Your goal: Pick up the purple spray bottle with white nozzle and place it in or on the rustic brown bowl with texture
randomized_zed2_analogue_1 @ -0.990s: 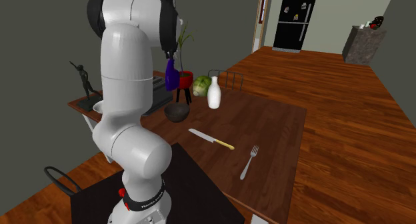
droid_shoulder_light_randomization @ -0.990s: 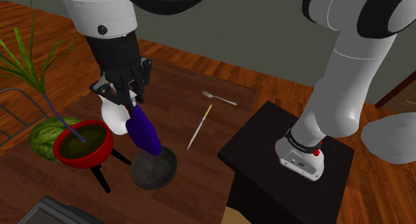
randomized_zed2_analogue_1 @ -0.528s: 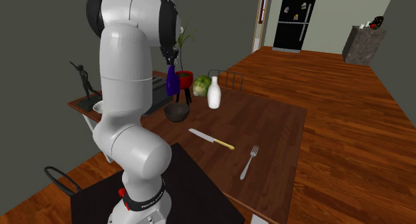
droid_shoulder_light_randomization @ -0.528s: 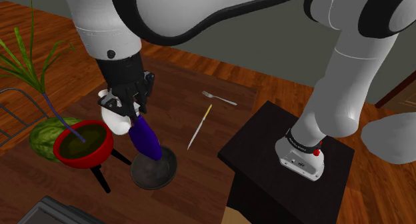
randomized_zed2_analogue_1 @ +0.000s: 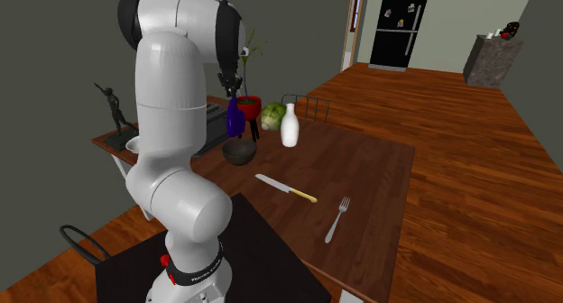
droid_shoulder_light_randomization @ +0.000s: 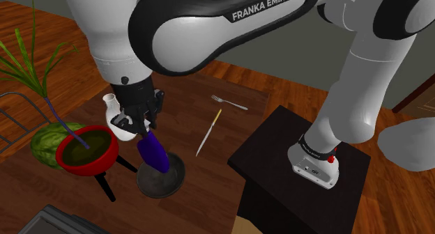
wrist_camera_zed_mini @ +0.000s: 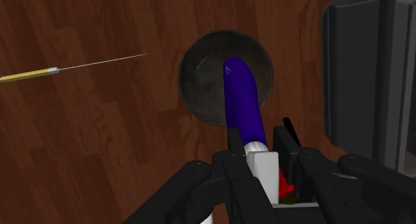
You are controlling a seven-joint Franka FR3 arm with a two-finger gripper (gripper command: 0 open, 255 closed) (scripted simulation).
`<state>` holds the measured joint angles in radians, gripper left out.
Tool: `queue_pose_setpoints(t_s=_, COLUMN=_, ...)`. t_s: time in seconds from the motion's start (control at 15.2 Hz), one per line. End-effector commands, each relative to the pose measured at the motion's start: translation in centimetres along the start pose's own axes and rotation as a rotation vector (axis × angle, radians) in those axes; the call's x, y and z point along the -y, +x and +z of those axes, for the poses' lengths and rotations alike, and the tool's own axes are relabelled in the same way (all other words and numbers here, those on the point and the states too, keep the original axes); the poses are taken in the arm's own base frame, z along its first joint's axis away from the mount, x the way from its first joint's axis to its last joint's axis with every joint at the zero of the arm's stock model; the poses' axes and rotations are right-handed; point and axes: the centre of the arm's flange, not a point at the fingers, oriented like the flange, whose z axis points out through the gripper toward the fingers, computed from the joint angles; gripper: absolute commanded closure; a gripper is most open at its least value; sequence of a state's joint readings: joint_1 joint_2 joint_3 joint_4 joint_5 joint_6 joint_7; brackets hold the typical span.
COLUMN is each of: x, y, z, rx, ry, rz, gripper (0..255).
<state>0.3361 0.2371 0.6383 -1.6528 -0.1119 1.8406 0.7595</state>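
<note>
Purple spray bottle with white nozzle (wrist_camera_zed_mini: 243, 106), clasped at the neck by the black two-finger gripper (wrist_camera_zed_mini: 261, 137), is held base-down over the dark textured bowl (wrist_camera_zed_mini: 200, 76). It is judged light, rigid and slippery; a neck grip is preferred.

The spray bottle (droid_shoulder_light_randomization: 153, 152) is deep blue-purple with a white nozzle (wrist_camera_zed_mini: 262, 166), and the bowl (droid_shoulder_light_randomization: 176, 181) looks mottled charcoal, not really brown. Red plant pot (droid_shoulder_light_randomization: 97, 161), green leafy vegetable (droid_shoulder_light_randomization: 43, 143), yellow-handled knife (droid_shoulder_light_randomization: 209, 131), all on a reddish-brown wood-grain table (droid_shoulder_light_randomization: 188, 104).
</note>
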Motion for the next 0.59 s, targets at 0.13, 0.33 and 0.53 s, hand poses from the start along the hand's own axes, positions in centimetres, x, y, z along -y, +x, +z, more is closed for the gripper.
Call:
queue_pose_setpoints(t_s=0.13, x=-0.1, y=0.1, z=2.1, rx=-0.001, ry=0.0, rz=0.0, gripper=255)
queue_pose_setpoints(t_s=0.33, x=-0.1, y=0.1, z=3.7, rx=-0.001, ry=0.0, rz=0.0, gripper=255)
queue_pose_setpoints(t_s=0.53, x=-0.2, y=0.2, z=5.3, rx=-0.001, ry=0.0, rz=0.0, gripper=255)
